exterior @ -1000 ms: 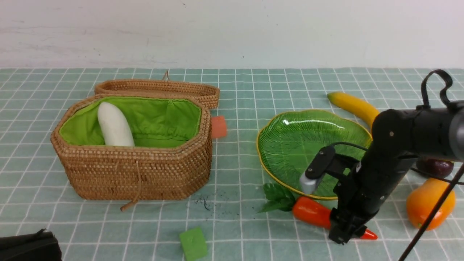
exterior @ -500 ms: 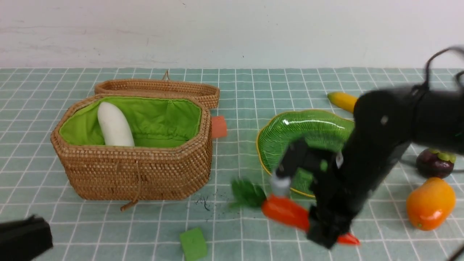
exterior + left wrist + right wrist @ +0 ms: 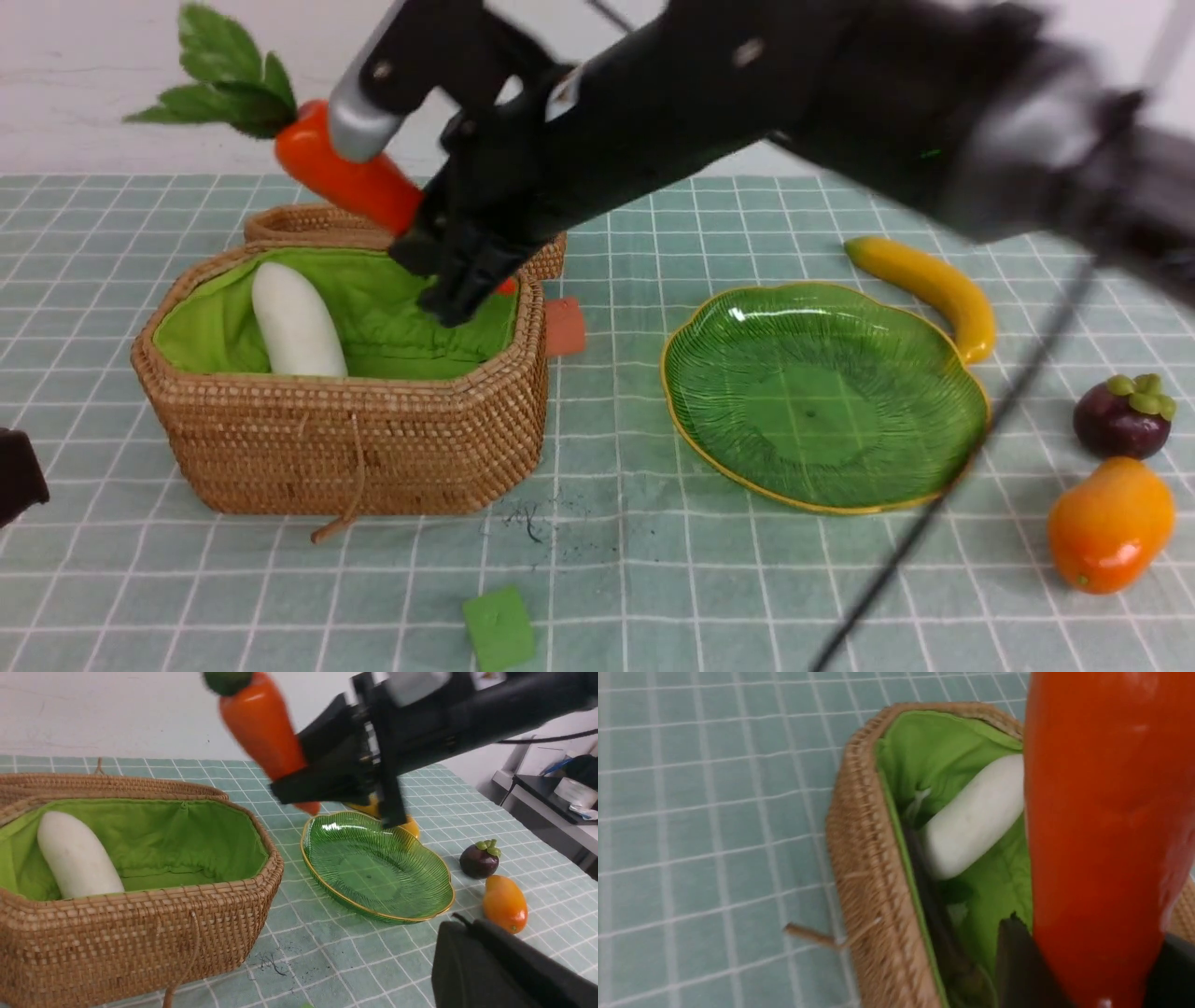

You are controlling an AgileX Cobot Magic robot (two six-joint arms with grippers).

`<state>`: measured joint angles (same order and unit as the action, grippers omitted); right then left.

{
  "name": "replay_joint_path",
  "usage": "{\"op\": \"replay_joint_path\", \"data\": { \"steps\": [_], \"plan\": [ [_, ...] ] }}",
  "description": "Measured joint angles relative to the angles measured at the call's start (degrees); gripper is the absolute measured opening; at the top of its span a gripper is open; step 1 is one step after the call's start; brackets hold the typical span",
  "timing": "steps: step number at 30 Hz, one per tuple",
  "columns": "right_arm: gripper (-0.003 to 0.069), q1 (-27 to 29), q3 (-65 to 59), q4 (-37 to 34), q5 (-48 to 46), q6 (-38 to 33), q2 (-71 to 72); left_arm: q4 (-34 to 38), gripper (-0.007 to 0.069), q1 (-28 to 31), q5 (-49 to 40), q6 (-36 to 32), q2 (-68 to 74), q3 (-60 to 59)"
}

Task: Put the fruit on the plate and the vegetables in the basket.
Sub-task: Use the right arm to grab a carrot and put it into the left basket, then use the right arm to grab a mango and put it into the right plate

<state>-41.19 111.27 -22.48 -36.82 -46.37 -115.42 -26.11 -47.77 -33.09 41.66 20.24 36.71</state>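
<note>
The right gripper (image 3: 459, 269) is clenched on the carrot (image 3: 347, 183), its fingers pinching the narrow pointed end. The fat body and the leaves stick up and out at a tilt, free of the jaws. That hold leaves the heavy end unsupported, so I judge the carrot apt to swing if the arm jolts.

The gripper hangs above the basket (image 3: 373, 439), over the right half of its opening, and the carrot's leafy end is higher, toward the basket's back left. No part of the carrot touches wicker or lining, and the height looks chosen to clear the basket's rim. The lid (image 3: 401, 224) lies tipped back behind the basket, which leaves the opening free. Inside the basket, toward its left side, leans the white radish (image 3: 297, 322). The right half of the green lining is bare, and that is the likely spot for the carrot.

Well right of the basket sits the leaf-shaped plate (image 3: 822, 392) with nothing on it. Farther right of the basket, on the checked cloth (image 3: 607, 560), lie the banana (image 3: 924, 280), the mangosteen (image 3: 1123, 415) and the orange fruit (image 3: 1109, 525), so the fruit half is not yet begun.

The left gripper (image 3: 17, 476) is raised, left of the basket's front, jaws closed, with nothing seen in them. A green cube (image 3: 498, 627) lies in front of the basket, and an orange-red block (image 3: 565, 327) just behind its right end. I take these to belong to neither lot.
</note>
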Motion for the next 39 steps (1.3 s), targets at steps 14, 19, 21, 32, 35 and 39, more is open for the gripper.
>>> {"op": "replay_joint_path", "data": {
  "steps": [14,19,21,32,35,39],
  "plan": [
    [0.0554,0.0,5.0,7.4,-19.8,18.6,5.2,0.0,-0.0013,0.0,0.1,-1.4,0.0,-0.2],
    [0.0238,0.1,4.8,23.3,-34.1,39.7,15.5,3.1,-0.0013,0.0,2.7,-6.6,0.0,-0.2],
    [0.0111,0.6,3.1,28.0,-34.7,47.2,18.7,6.9,-0.0013,0.0,3.8,-10.9,0.0,-0.2],
    [0.0097,26.1,-37.9,31.6,-33.0,71.0,37.2,27.6,-0.0013,0.0,2.8,-33.2,0.0,-0.2],
    [0.0202,32.5,-45.3,29.2,-28.0,72.4,36.3,29.0,-0.0013,0.0,2.4,-35.0,0.0,-0.2],
    [0.0476,43.8,-52.5,22.5,-14.2,72.1,31.6,29.9,-0.0013,0.0,1.3,-36.8,0.0,-0.2]
  ]
}}
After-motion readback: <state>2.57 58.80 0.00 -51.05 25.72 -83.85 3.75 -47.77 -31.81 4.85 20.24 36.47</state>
